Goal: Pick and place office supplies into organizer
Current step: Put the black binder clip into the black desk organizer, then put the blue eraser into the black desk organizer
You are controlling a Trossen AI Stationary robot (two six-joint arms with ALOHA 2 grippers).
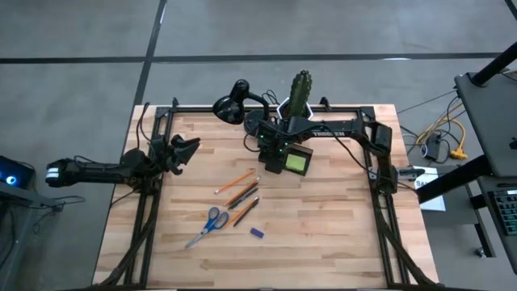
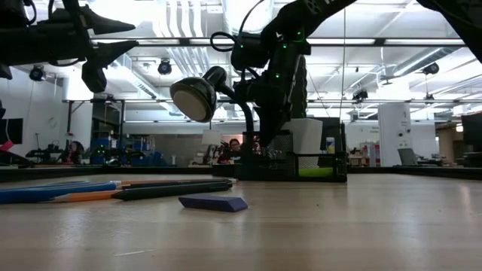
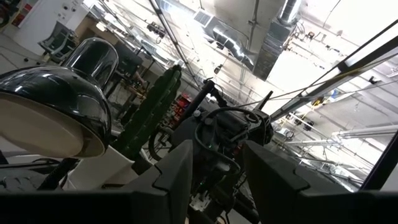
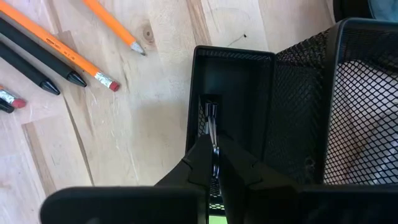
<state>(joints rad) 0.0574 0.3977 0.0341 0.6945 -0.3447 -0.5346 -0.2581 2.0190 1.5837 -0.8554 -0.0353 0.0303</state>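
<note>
R gripper [image 4: 214,163] inside organizer [image 4: 231,81] edge, jaws closed

A pale wood-grain pattern of light planks is shown by the table [image 1: 323,234], framed by black rails. At the upper centre of the high view, a black mesh organizer [image 4: 323,106] is seen, its walls patterned with a fine diamond grid; a lime-green sticky-note pad [image 1: 296,162] is visible inside it. Orange pencils [image 4: 74,59] tipped with silver ferrules and pink-red erasers are laid at the upper left of the right wrist view, beside black pens [image 4: 37,62]. Blue handles are carried by the scissors [image 1: 208,226] at lower centre-left of the high view. A small blue block [image 1: 257,233] is shown nearby. A glossy black lamp [image 1: 231,107] and a green cactus [image 1: 300,90] in a white pot stand at the upper centre.
</note>
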